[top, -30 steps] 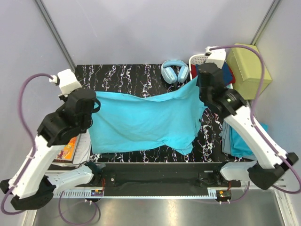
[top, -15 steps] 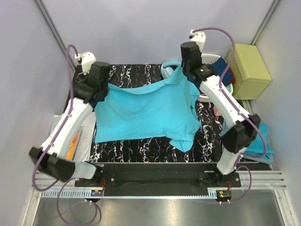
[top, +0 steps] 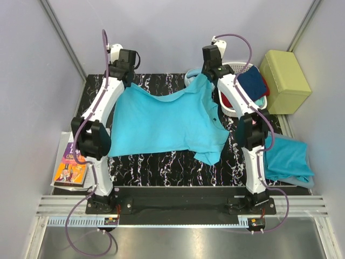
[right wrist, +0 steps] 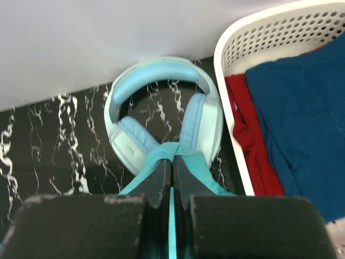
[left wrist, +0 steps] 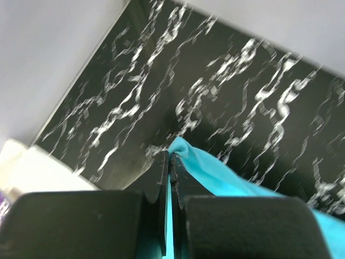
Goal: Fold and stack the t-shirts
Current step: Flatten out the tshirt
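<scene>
A turquoise t-shirt [top: 161, 121] is stretched out over the black marbled table [top: 161, 167], its near part lying on the surface. My left gripper [top: 125, 70] is shut on its far left corner, seen pinched in the left wrist view [left wrist: 186, 154]. My right gripper [top: 207, 73] is shut on its far right corner, seen in the right wrist view [right wrist: 175, 154]. Both arms are extended to the back of the table. A folded turquoise t-shirt [top: 285, 156] lies at the right edge.
Light blue headphones [right wrist: 161, 108] lie at the back under my right gripper. A white basket [top: 242, 89] with red and blue shirts [right wrist: 302, 102] stands at back right, beside a yellow-green box [top: 284, 81]. A book [top: 70, 167] lies at the left front.
Both arms have reached farther back, drawing the shirt's held edge toward the far side of the table. The shirt has slid away from the front edge.
</scene>
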`<state>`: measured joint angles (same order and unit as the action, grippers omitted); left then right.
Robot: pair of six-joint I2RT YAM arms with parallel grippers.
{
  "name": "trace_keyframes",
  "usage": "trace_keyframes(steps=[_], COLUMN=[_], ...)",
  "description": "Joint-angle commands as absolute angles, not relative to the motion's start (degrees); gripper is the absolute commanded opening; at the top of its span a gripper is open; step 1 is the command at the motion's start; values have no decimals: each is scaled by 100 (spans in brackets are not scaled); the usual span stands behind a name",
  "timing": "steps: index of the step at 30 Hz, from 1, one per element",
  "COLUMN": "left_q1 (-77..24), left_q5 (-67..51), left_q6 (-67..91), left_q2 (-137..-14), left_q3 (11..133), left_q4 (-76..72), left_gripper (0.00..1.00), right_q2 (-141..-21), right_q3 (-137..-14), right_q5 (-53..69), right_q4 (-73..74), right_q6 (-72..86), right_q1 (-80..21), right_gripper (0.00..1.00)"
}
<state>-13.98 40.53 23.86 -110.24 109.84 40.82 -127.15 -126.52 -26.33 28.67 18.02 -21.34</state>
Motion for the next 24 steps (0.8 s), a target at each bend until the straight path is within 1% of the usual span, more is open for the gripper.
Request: trace_keyframes(steps=[1, 5, 7, 9, 10, 11, 12, 13, 14, 15, 16, 18, 19, 20, 24], left_q1=[-1275, -1134, -1064, -1020, -1011, -1019, -1020, -1028, -1046, -1063, -1081, -1125, -1151, -1195, -1485], left_q5=[3674, 3305, 3129, 3024, 2980, 2936, 2953, 2962, 3023, 3076, 3111, 3146, 3164, 3199, 3260], left_q6=[2224, 2259, 2259, 2364, 2364, 2382, 2434, 2461, 2487, 2479, 2479, 2487, 2479, 2470, 2522], left_q2=[-11670, -12426, -12629, -12858, -12963, -13007, -13008, -12973, -12947, -12903, -12772, -12587, -12386, -12279, -11551], left_q3=[12091, 12716, 12884, 13025, 13069, 13130, 13122, 13122, 13122, 13113, 13105, 13052, 13026, 12982, 12386], left_q4=[3955, 4043, 4060, 4087, 4078, 4104, 4131, 4157, 4175, 4166, 4183, 4192, 4192, 4184, 4149], left_gripper=[0, 0, 0, 14, 20, 37, 47, 55, 62, 66, 70, 76, 76, 77, 78], right_q2=[-13068, -13516, -13623, -13754, -13790, -13842, -13834, -13843, -13808, -13799, -13764, -13589, -13414, -13316, -12544], right_q3=[-13481, -14070, -14176, -14238, -14247, -14230, -14212, -14195, -14212, -14221, -14247, -14247, -14195, -14151, -13554], right_q5=[-2198, -1917, -1715, -1574, -1434, -1389, -1371, -1345, -1345, -1327, -1353, -1380, -1458, -1494, -1853], right_q4=[2742, 2716, 2698, 2681, 2681, 2689, 2689, 2707, 2698, 2724, 2742, 2760, 2786, 2812, 2988], right_q6=[2039, 2100, 2144, 2136, 2144, 2136, 2092, 2074, 2083, 2083, 2083, 2066, 2057, 2048, 1890], right_q1=[-1908, -1732, -1644, -1565, -1538, -1521, -1521, -1512, -1520, -1521, -1529, -1547, -1556, -1582, -1976], right_gripper=[0, 0, 0, 0, 10, 22, 30, 42, 48, 54, 68, 76, 78, 83, 85])
